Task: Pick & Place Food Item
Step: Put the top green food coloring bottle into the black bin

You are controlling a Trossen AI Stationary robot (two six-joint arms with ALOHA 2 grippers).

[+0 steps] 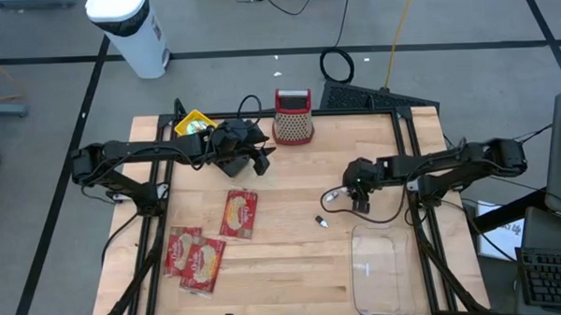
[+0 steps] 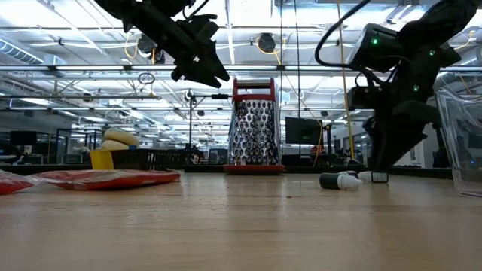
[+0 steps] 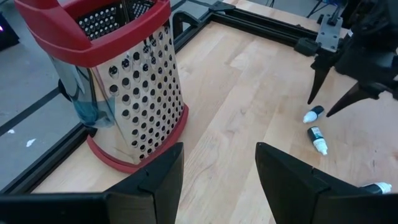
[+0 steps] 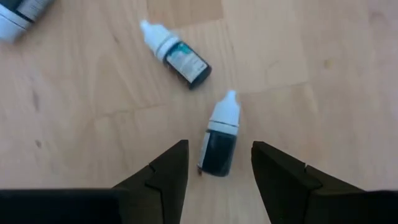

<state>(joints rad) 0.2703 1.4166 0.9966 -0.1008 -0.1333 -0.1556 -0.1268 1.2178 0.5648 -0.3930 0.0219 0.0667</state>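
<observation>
So from where I'm standing the food here looks like the three red flat packets (image 1: pixel 211 242) lying near the table's (image 1: pixel 294 269) front-left corner, two side by side and touching, the third just beside them toward the middle. Neither arm is on them. I'd guess they're light, floppy and a bit slick in that wrapper, so pinching an edge or a corner seems safer than squeezing the flat middle, which would probably just buckle or slide.

The left gripper (image 3: pixel 217 180) hangs in the air near the back edge, jaws partly open with nothing in them, pointed at the red-topped box grater (image 3: pixel 118 74). The right gripper (image 4: pixel 214 174) hovers low over the right side of the table, jaws also partly open and empty, right above a small dark dropper bottle (image 4: pixel 219 140) with a second one (image 4: pixel 177 56) lying near it.

Funny how the views split things up. Only the overhead shot shows all three packets plus the clear plastic tub (image 1: pixel 383 266) at the front-right corner. The table-level camera shows how flat the packets (image 2: pixel 98 178) lie, barely rising off the wood. The right wrist camera gives the closest look at the little bottles' white caps and orientation, and it sees no food at all.
</observation>
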